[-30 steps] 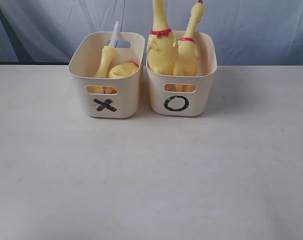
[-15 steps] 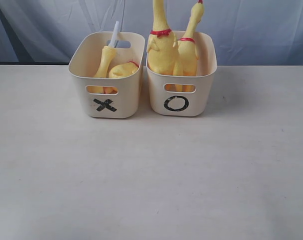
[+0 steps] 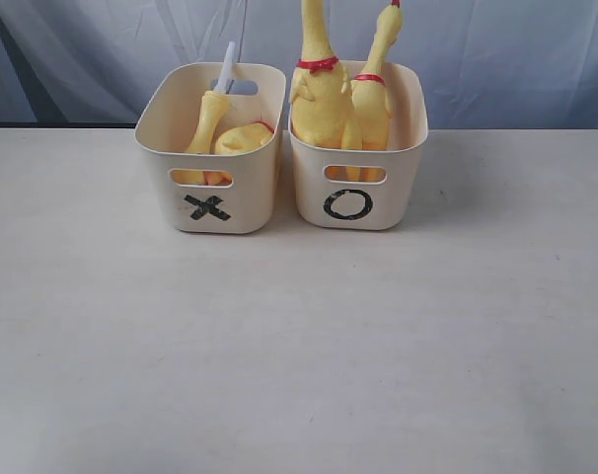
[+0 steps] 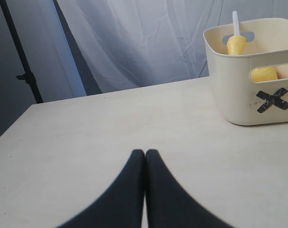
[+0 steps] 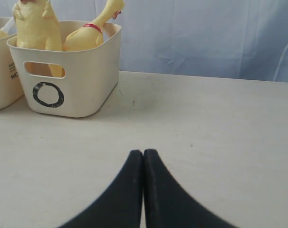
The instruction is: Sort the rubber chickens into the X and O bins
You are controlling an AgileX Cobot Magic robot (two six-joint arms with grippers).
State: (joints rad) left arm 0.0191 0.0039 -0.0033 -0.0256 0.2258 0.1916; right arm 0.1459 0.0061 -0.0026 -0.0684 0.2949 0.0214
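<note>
No change being noted against earlier frames. X bin [image 3: 250, 202], O bin [image 3: 309, 202] being kept side by side near far edge of desk [image 3: 299, 346]; black X, O being shown on fronts. In X bin: limb with white tube [image 3: 208, 123], headless body [image 3: 245, 136]. In O bin, upright: taller chicken [image 3: 322, 99], shorter chicken [image 3: 373, 99]. On left gripper [image 4: 145, 154] and right gripper [image 5: 143, 154], jaws being kept pressed together, nothing gripped. Bare desk being left open toward near edge.

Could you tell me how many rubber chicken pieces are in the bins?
4: taller chicken and shorter chicken in the O bin; headless body and limb in the X bin. Others may be hidden inside.
</note>
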